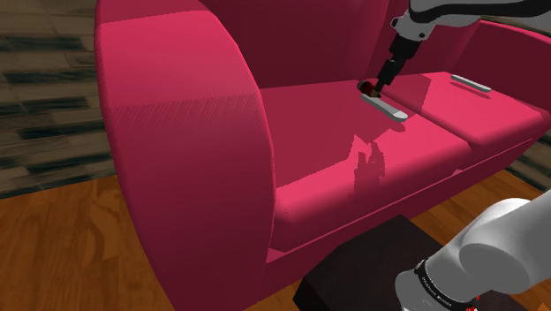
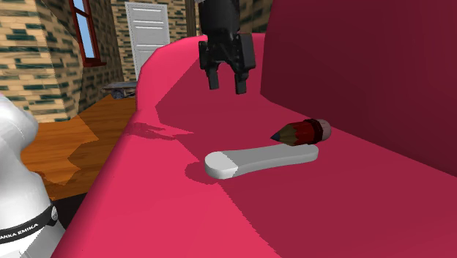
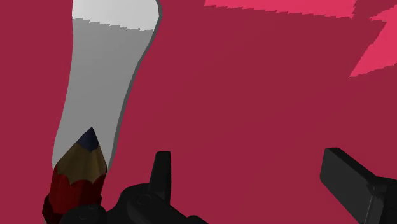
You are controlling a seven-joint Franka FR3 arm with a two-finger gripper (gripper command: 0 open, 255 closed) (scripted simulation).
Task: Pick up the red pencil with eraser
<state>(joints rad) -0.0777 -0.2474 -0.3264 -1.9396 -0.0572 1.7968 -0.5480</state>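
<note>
Shoulder view: red sofa [image 1: 177, 132]; the stubby red pencil [image 1: 366, 87] lies on the seat cushion near the backrest, with a flat grey object [image 1: 387, 107] at its 5 o'clock; the claw [image 1: 378, 86] shows right by the pencil, though we cannot read the height between them from here; a second grey object [image 1: 471, 84] sits well apart at 3 o'clock.

Second exterior view: the claw [image 2: 226, 83] hangs released above the seat [image 2: 183, 212], jaws apart, nothing between them; the pencil [image 2: 304, 133] lies lower, at its 4 o'clock, lead tip towards the claw and eraser end away; the flat grey object [image 2: 260, 160] lies just beside it, and we cannot tell whether they touch.

Wrist view: the fingers [image 3: 162, 170] stand wide; the pencil [image 3: 76, 175] lies outside the gap, beyond the outer face of one finger, its tip overlapping the flat grey object [image 3: 105, 83].

Handling, our judgement: light, stiff and short; a round barrel that may roll on the soft cushion; best taken across the red barrel, between the sharpened cone and the dark band, clear of the grey object.
</note>
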